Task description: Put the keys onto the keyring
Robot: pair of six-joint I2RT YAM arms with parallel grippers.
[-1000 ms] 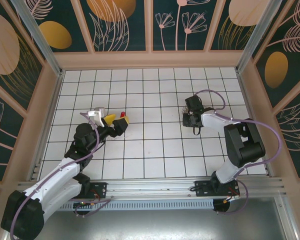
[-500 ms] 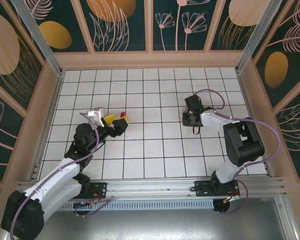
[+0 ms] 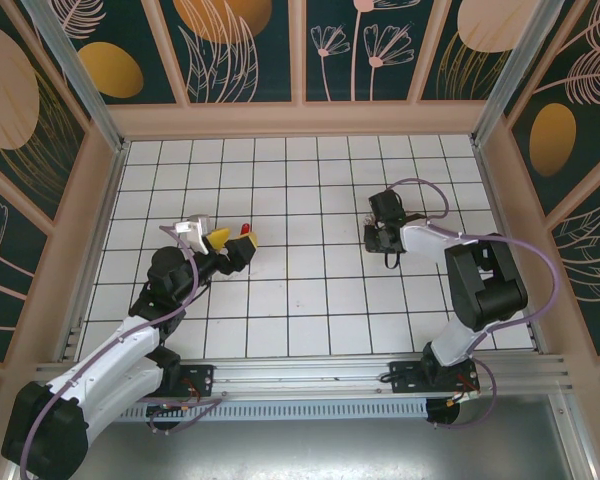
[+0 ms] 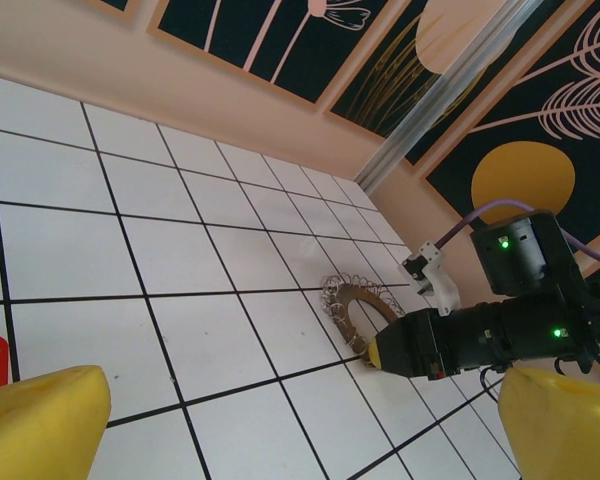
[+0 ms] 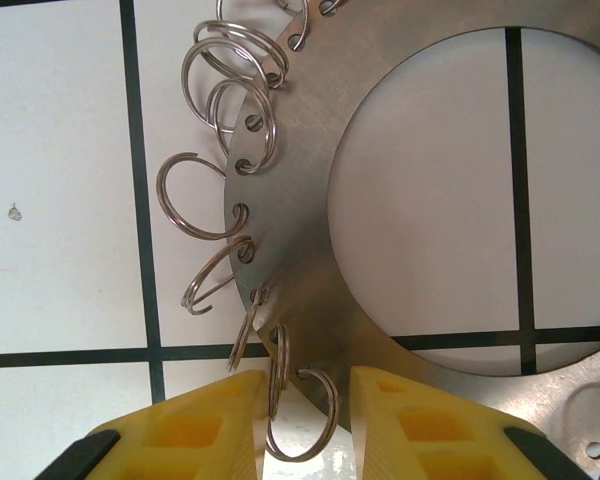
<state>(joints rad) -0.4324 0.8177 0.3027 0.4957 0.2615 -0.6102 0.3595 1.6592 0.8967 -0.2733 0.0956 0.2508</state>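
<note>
**Keyring (image 5: pixel 290 250) at the right gripper (image 5: pixel 308 385); key (image 3: pixel 246 231) beside the left gripper (image 4: pixel 305 390)**

The right gripper's yellow jaws stand narrow, with one small split ring (image 5: pixel 300 415) between them. Whether the pads actually pinch the wire cannot be told. That ring hangs from a hole at the outer edge of the keyring, a thin grey metal plate with a wide round opening. The plate lies flat on the white tiled surface (image 5: pixel 60 150), on the right half of the table. More split rings fan out from a row of edge holes and give the rim its ragged outline.

The left gripper, on the left half and well apart from the keyring, is spread wide and holds nothing. The key's red head lies on a tile just beyond one yellow fingertip (image 4: pixel 40 420). Contact between the two cannot be judged.

Handling, as a judgement: the plate looks stiff, light and smooth. Lying flat, it offers no edge to get under, so it would probably slide rather than lift. The split rings that stand up from the rim are the likelier hold, though springy wire may swivel in its hole or slip from the pads. The key is probably rigid and very light. Its red head is the broadest place to grasp, and leaves the shaft free for threading.

No brand, label or writing is legible on any item.
</note>
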